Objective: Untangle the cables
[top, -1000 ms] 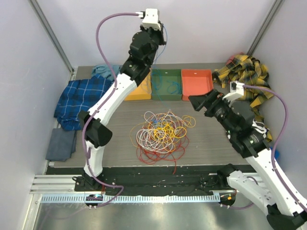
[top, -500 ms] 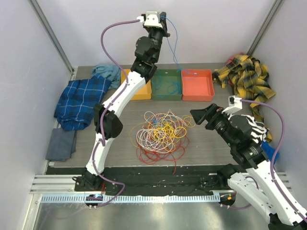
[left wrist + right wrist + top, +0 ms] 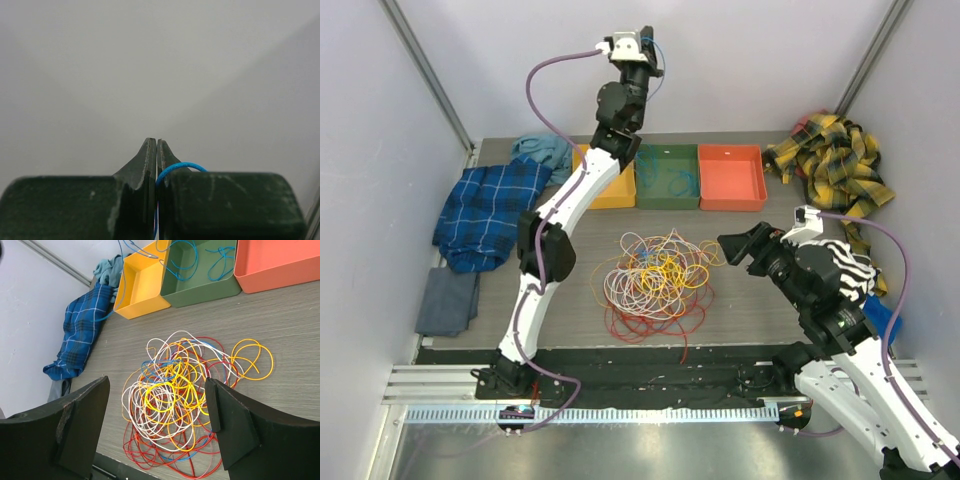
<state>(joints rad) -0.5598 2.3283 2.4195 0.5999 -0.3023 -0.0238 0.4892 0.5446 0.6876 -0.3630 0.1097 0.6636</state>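
Left fingers pinch one blue cable held high; right fingers hang spread beside the tangle. A few blue cables lie in the green bin; most are tangled on the counter.

Plain pale-grey walls on 3 sides, grey wood-grain tabletop w/ metal rail at near edge.

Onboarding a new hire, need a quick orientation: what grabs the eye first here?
The tangle of cables in the middle of the table, red, orange, yellow, white and blue. Next, the left gripper held high near the back wall, shut on a blue cable. The right gripper hovers open at the tangle's right side.
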